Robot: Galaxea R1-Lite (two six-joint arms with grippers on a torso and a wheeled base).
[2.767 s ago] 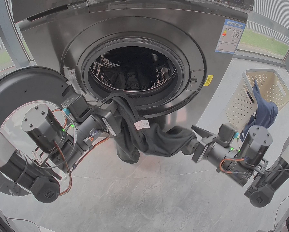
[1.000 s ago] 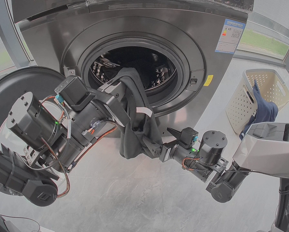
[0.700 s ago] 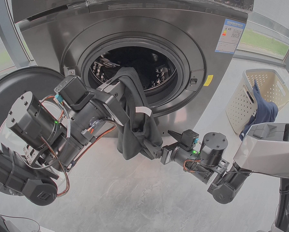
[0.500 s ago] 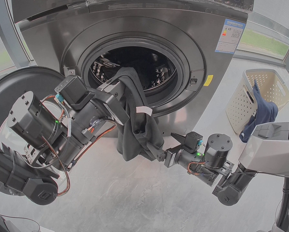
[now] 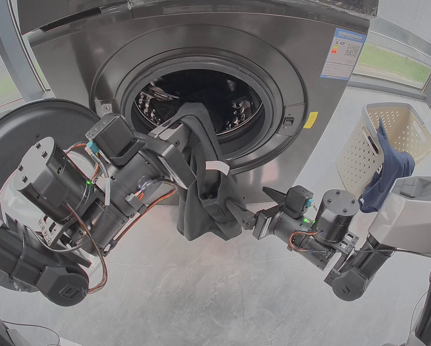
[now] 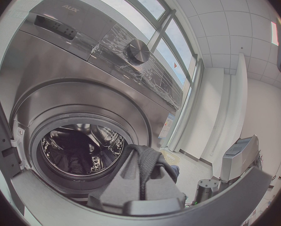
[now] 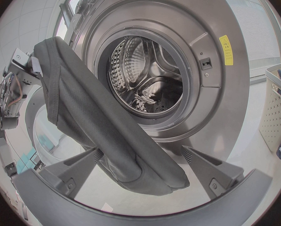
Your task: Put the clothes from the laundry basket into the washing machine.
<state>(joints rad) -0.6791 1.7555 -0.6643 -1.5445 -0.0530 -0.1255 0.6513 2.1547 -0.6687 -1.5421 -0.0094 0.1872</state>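
My left gripper [image 5: 184,127] is shut on a dark grey garment [image 5: 206,195] just in front of the lower left rim of the washing machine's round opening [image 5: 201,103]. The garment hangs down from it, with a white label showing. In the left wrist view the cloth [image 6: 146,160] is pinched between the left gripper's [image 6: 143,174] fingers. My right gripper [image 5: 246,197] stands open low and to the right, right by the hanging cloth. From the right wrist the garment [image 7: 93,116] hangs in front of the spread right gripper [image 7: 139,148]. Dark clothes [image 7: 160,101] lie in the drum.
The washer door [image 5: 32,130] stands swung open at the left, behind my left arm. A cream laundry basket [image 5: 359,157] sits on the floor at the right with a navy garment [image 5: 392,169] draped over its rim. Bare grey floor [image 5: 215,289] lies in front.
The right gripper has opened wider and is still beside the garment's lower end. The left gripper lifted the garment up to the drum opening.
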